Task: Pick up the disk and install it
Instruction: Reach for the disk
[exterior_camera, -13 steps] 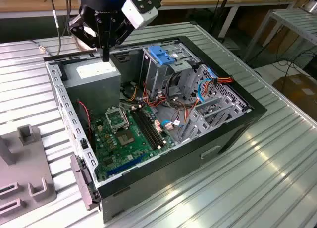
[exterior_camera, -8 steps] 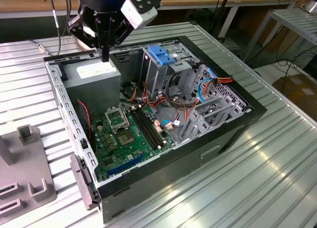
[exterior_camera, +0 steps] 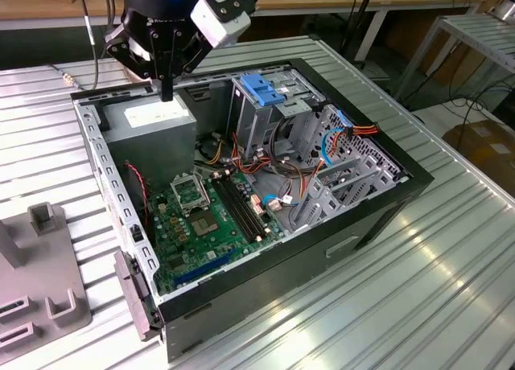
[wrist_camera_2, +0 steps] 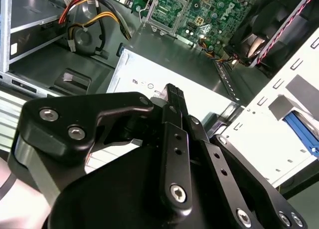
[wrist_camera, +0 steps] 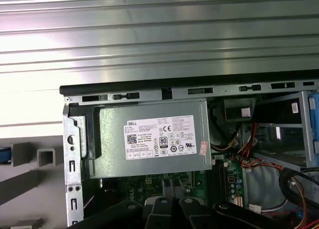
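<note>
Hovering over the power supply (exterior_camera: 153, 122) in a corner of the open computer case (exterior_camera: 410, 177), the gripper (exterior_camera: 166, 88) carries nothing. We read its fingers as pressed together, tip just above the supply's top plate. The case lies on its side, panel off, presumably so the drive cage (exterior_camera: 269, 117) under its blue latch (exterior_camera: 261, 87) can be reached from above. A blue strip just outside the chassis wall in the second wrist view is probably the disk (wrist_camera_2: 300, 131) in its bracket, parked by the grey fixture (exterior_camera: 40, 289), apart from the gripper. Pickup not yet made.
</note>
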